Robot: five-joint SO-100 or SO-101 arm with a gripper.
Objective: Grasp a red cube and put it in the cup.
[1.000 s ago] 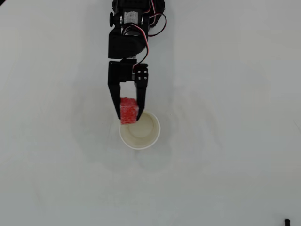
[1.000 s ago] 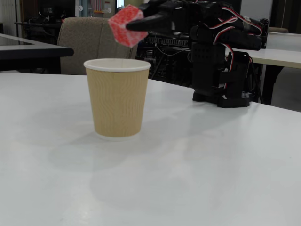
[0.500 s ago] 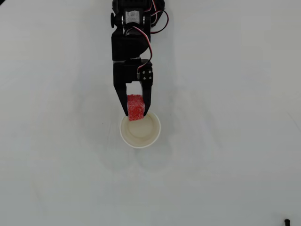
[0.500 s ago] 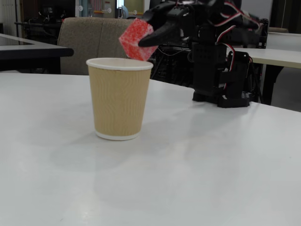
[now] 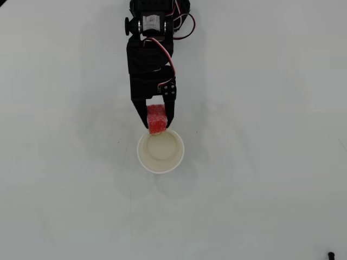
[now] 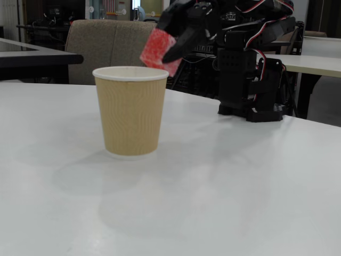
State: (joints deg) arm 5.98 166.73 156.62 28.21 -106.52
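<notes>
**Hovering at the rim**

Gripping the red cube [image 5: 156, 119], our gripper [image 5: 158, 125] hangs just short of the cup [image 5: 160, 152]: in the overhead view the opening lies beyond the fingertips, so we judge a slight forward reach remains.

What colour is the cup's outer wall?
Tan, with a fine ribbed texture and a white rim; the cup shows this best in the fixed view.

Arm [image 5: 147, 54] printed in matte black plastic throughout. Silver-labelled servo seen at 12 o'clock in overhead view. Red, black and white wires looped alongside. Four pale screw heads noted beside the tapered black fingers [image 5: 169, 111].
</notes>
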